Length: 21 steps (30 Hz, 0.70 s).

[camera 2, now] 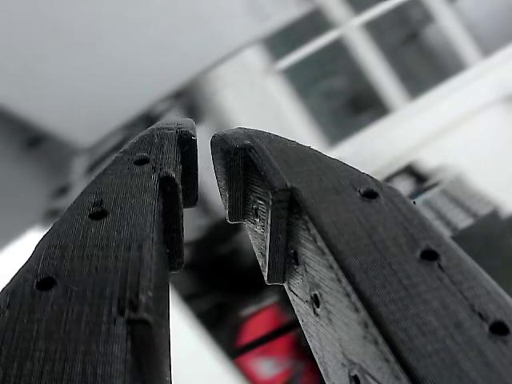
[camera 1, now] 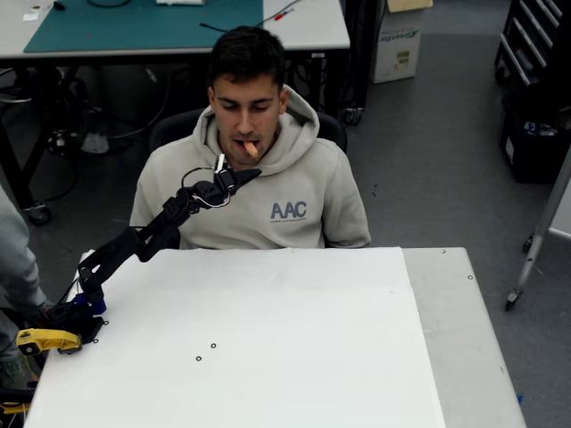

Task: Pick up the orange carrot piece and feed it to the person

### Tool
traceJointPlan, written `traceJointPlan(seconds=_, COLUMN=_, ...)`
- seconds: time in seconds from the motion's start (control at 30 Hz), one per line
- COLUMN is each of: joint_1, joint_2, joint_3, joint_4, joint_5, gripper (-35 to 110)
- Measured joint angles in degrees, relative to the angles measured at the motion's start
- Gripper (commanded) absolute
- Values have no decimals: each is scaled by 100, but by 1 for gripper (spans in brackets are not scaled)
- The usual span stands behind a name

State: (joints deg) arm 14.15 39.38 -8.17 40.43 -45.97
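The carrot [camera 1: 252, 148] is held in the mouth of the person [camera 1: 259, 192], seen in the upper middle of the overhead view, one end sticking out. The gripper [camera 1: 245, 175] is seen just below the chin, in front of the hoodie, raised off the table [camera 1: 268, 357] on its black arm [camera 1: 134, 242]. In the wrist view the fingers [camera 2: 264, 200] are seen nearly closed, with only a narrow slit between the tips and nothing held between them.

The feeding is judged to be done. What could go wrong from here is contact: the tips are close to the face and neck, so a jerk upward or forward could strike the chin. A loose cable [camera 1: 203, 183] is looped at the wrist and could catch on the hoodie as the arm is drawn back. The carrot could also be dropped from the mouth onto the table or lap.

The table is a plain white sheet across the lower frame, marked by a few small dark rings. Grey floor is seen at right, a bench with a green mat [camera 1: 143, 22] at the top, a cardboard box [camera 1: 399, 40] in the upper right, and a grey sleeve [camera 1: 16, 254] at the left edge.
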Motion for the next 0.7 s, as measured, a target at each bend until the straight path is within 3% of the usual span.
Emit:
traceJointPlan(seconds=0.4, joint_1=-35, joint_2=2426, joint_3=2039, joint_4=3059, joint_5=2558, gripper=-1)
traceJointPlan(seconds=0.7, joint_1=-158, joint_2=4034, joint_3=5089, joint_4=4491, joint_5=4280, gripper=-1)
